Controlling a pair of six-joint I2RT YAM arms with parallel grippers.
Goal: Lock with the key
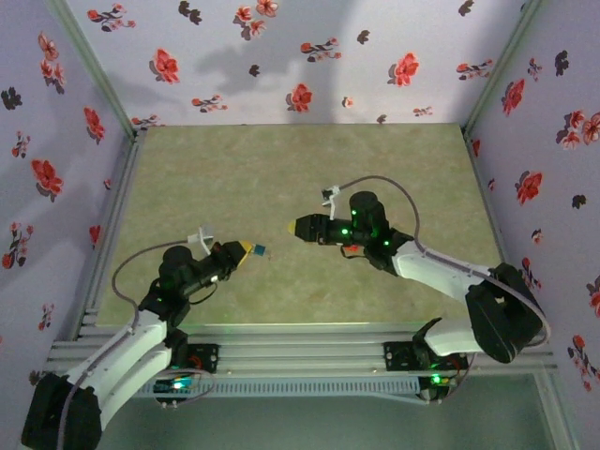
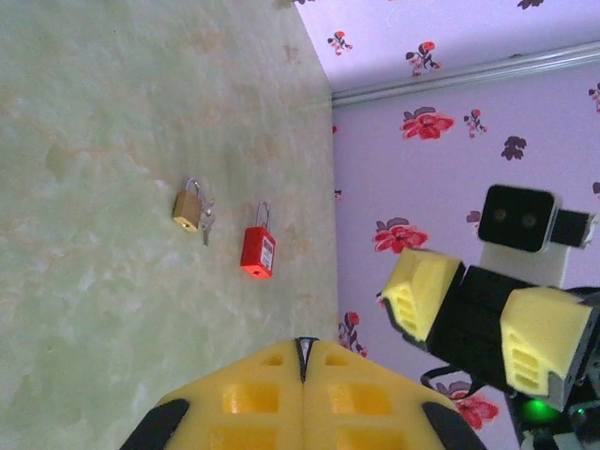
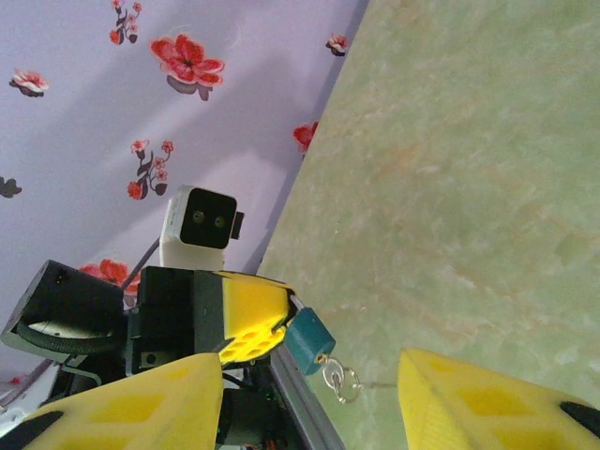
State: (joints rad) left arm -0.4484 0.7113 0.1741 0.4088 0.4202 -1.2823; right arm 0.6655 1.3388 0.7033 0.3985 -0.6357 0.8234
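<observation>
A small teal padlock [image 3: 309, 339] hangs from my left gripper [image 3: 251, 314], which is shut on its shackle. A key [image 3: 326, 362] with a ring [image 3: 341, 381] sticks out of the lock's base, pointing at my right gripper [image 3: 309, 417]. That gripper is open, its yellow fingers [image 3: 122, 412] wide apart with nothing between them, a short way from the key. From above, the padlock [image 1: 258, 250] sits at the tip of the left gripper [image 1: 242, 251], and the right gripper [image 1: 295, 228] faces it across a small gap. In the left wrist view the left gripper [image 2: 302, 349] has its pads pressed together.
A brass padlock [image 2: 187, 208] with keys and a red padlock [image 2: 258, 251] lie on the green table [image 2: 112, 281] near the flowered wall. The right gripper [image 2: 473, 319] hovers at the right of that view. A metal rail [image 1: 300, 347] runs along the table's near edge.
</observation>
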